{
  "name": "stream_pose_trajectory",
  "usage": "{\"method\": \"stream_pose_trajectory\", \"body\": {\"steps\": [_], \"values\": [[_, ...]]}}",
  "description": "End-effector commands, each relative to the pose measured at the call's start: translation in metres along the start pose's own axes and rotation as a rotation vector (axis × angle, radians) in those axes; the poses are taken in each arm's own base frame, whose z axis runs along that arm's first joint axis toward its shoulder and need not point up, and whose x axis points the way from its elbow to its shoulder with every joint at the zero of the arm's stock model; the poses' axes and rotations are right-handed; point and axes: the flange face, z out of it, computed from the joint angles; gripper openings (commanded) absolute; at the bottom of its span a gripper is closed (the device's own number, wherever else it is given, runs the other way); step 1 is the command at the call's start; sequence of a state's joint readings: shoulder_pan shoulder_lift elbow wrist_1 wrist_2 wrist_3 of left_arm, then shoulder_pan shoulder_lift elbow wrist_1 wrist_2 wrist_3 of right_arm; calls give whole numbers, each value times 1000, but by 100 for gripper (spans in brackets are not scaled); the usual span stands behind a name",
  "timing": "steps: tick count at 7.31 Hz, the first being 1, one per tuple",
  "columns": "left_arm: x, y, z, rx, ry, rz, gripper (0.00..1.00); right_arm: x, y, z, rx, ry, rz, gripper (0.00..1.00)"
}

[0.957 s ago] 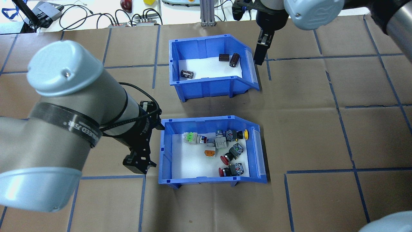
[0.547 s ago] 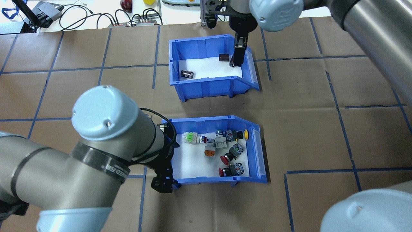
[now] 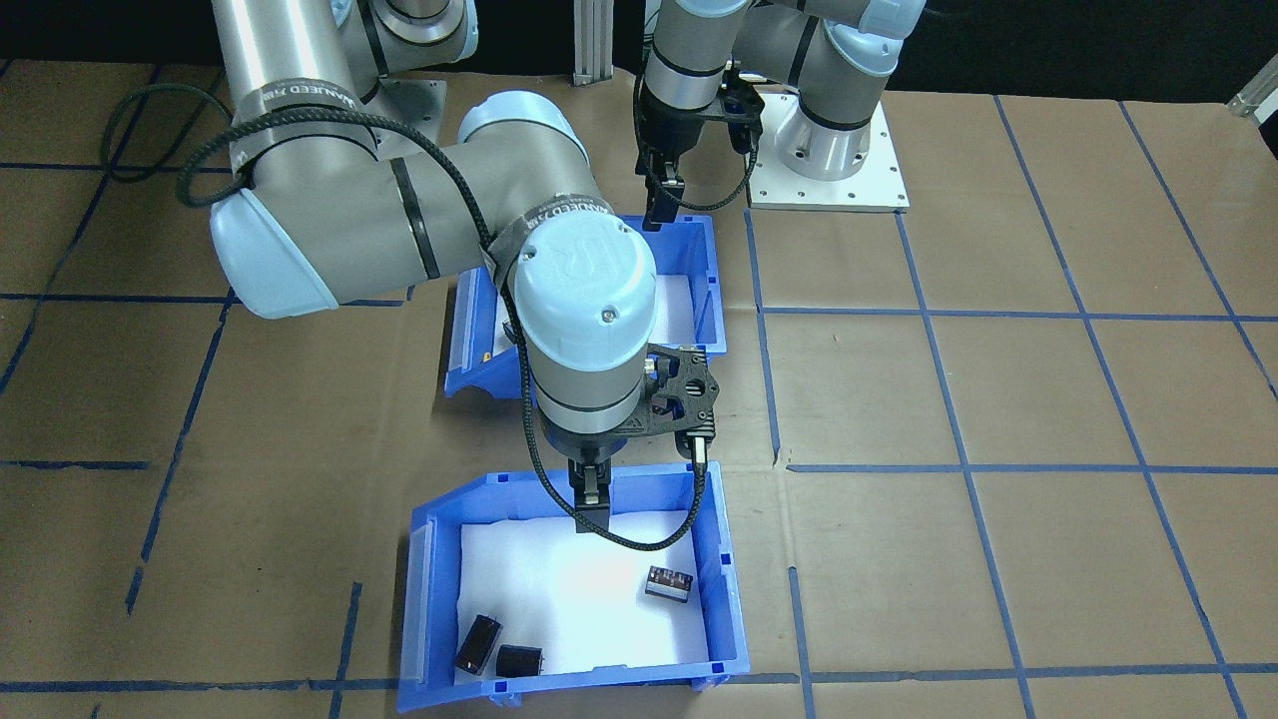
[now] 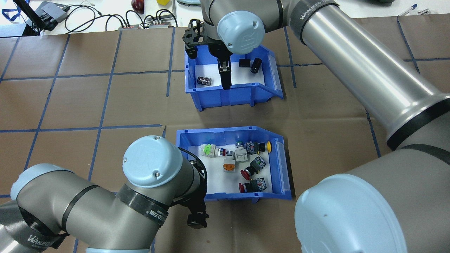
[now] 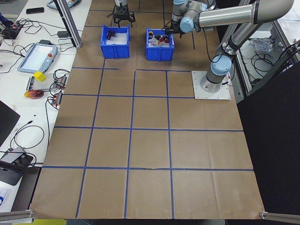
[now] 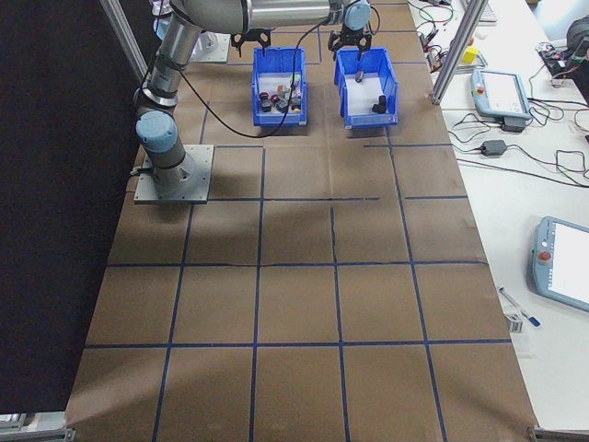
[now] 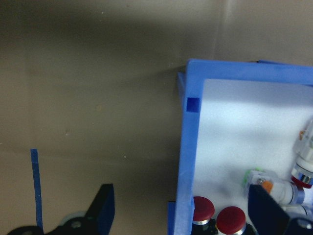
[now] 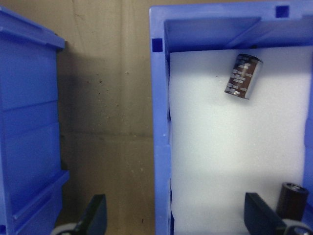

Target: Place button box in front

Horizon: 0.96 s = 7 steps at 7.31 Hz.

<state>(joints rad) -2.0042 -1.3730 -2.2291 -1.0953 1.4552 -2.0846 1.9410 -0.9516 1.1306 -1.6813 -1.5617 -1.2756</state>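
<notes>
Overhead and front-facing cameras look steeply down from opposite sides. Both side cameras view distantly along the table. Wrist cameras sit close over bin walls.

The left gripper straddled the button box's wall, one finger above the box. The right gripper likewise straddled the other bin's near wall.

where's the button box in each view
Front-facing: button box upper centre, mostly hidden by the arm.
Overhead: lower centre.
Exterior left: top, right-hand bin.
Exterior right: top, left-hand bin.
Left wrist: right side.
Right wrist: left edge.
Shared landmark: the other blue bin, next to it in all but the left wrist view.
</notes>
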Motion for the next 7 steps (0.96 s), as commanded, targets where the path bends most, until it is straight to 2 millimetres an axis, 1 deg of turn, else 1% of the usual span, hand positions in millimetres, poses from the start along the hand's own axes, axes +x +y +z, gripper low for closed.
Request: {"method": "stream_pose_trajectory", "body": {"steps": [1, 2, 3, 4, 5, 6, 7], "values": [[7, 5, 11, -3, 5, 4, 92, 1, -2, 36, -7, -2, 1, 100], [7, 9, 21, 9, -16, 9, 92, -4, -2, 50, -14, -25, 3, 100], [9, 19, 32, 4, -4, 34, 92, -5, -1, 60, -10, -17, 5, 100], [12, 22, 42, 1, -9, 29, 92, -3, -2, 68, 0, 12, 3, 97], [12, 27, 54, 17, -27, -24, 84, 1, -3, 74, 3, 21, 1, 83], [8, 31, 57, 14, -22, -14, 52, 2, -3, 73, 3, 24, 1, 62], [9, 34, 56, -1, -6, -33, 24, 2, -3, 68, 5, 32, 4, 49]]}}
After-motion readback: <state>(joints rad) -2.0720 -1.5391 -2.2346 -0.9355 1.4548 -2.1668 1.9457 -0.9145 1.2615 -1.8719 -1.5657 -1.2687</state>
